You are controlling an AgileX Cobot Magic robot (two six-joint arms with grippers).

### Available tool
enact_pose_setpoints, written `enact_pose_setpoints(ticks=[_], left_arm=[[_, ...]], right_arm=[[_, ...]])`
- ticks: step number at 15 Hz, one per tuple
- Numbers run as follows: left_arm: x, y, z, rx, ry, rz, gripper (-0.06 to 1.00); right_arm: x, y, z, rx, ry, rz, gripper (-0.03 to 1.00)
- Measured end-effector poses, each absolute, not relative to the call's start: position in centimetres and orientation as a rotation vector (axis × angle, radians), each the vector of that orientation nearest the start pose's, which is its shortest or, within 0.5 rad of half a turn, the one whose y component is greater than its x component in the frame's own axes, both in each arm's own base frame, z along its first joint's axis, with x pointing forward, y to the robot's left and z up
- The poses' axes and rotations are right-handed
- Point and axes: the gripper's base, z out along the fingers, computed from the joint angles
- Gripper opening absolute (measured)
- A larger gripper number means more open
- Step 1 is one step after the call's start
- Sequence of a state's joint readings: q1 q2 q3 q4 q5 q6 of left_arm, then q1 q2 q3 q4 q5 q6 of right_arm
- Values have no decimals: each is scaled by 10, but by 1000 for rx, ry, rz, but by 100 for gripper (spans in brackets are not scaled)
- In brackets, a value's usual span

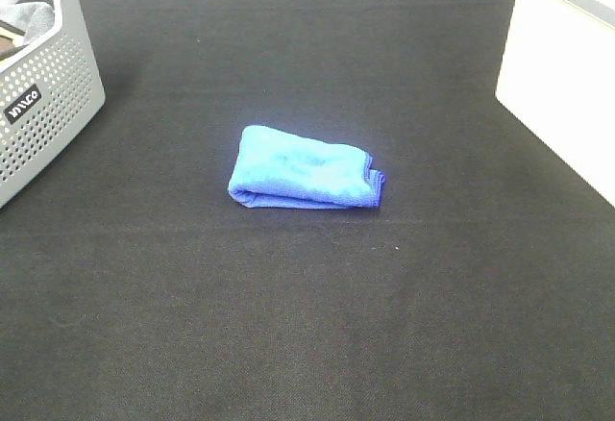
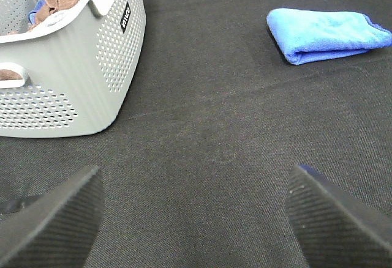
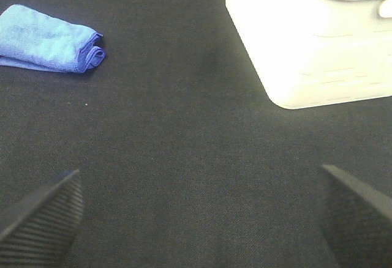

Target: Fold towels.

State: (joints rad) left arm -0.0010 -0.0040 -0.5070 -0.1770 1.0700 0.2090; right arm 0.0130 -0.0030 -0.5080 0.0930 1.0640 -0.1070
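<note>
A blue towel (image 1: 306, 168) lies folded in a small bundle on the black table in the middle of the exterior high view. It also shows in the left wrist view (image 2: 327, 34) and in the right wrist view (image 3: 48, 40). Neither arm shows in the exterior high view. My left gripper (image 2: 196, 219) is open and empty, high over the cloth, well away from the towel. My right gripper (image 3: 199, 216) is open and empty, also far from the towel.
A grey perforated basket (image 1: 43, 94) with more cloths stands at the far left; it fills the upper left of the left wrist view (image 2: 73, 78). A white box (image 1: 562, 85) stands at the right edge, also in the right wrist view (image 3: 312, 41).
</note>
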Motion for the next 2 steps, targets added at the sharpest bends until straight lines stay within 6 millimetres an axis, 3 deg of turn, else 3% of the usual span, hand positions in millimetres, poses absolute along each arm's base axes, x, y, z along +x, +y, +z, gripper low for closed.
enact_pose_setpoints(ticks=[2], left_arm=[[-7,-14,279,223,2019,-81,78]], right_arm=[[-7,7,279,-126,2030,53,96]])
